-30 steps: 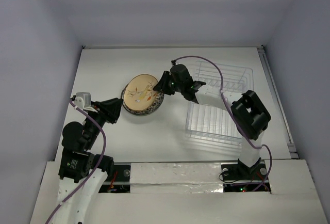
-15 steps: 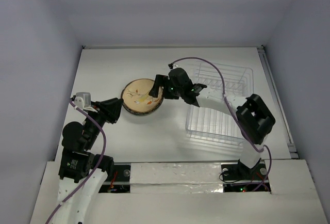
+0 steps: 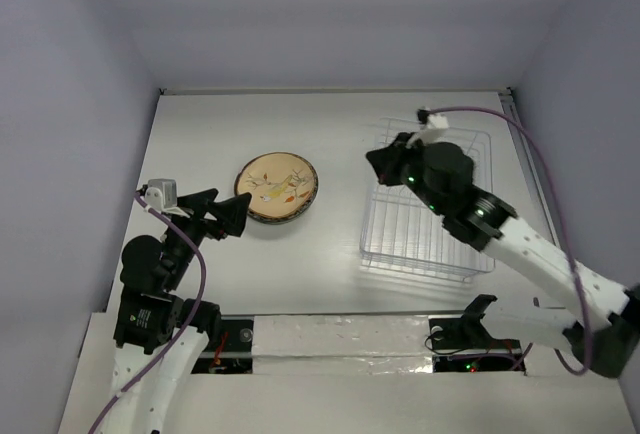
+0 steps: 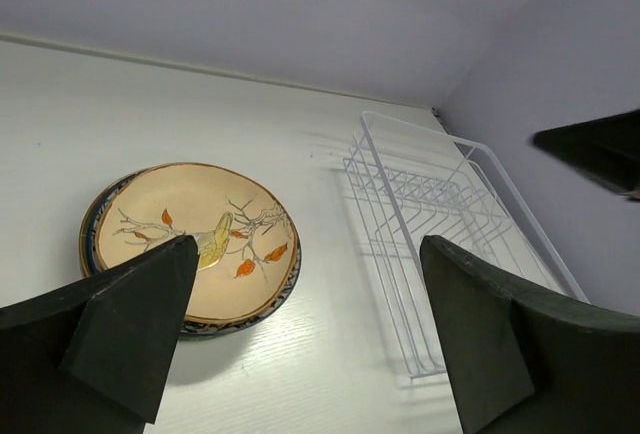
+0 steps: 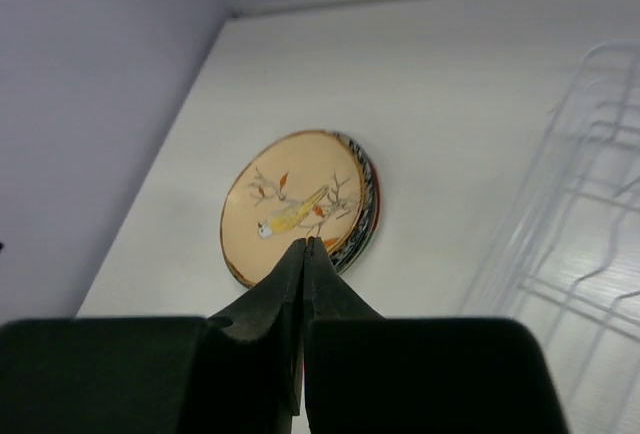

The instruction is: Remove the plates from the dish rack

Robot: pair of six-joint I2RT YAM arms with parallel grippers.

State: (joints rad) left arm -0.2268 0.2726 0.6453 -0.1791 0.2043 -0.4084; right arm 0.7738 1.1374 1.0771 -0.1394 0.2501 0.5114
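I am drawing the right gripper [image 3: 377, 161] back above the white wire dish rack [image 3: 425, 244], its fingers [image 5: 280, 294] pressed together on nothing, half a second after it was hovering at the tan-yellow bird plate [image 3: 277, 184] now topping the plate stack [image 4: 240, 320]. With no plates showing in the rack, I am judging the unloading done. The left gripper [image 3: 236, 216] is waiting, fingers spread, just beside the stack on the white tabletop [image 3: 200, 134], boxed in by pale lavender walls [image 3: 80, 104].
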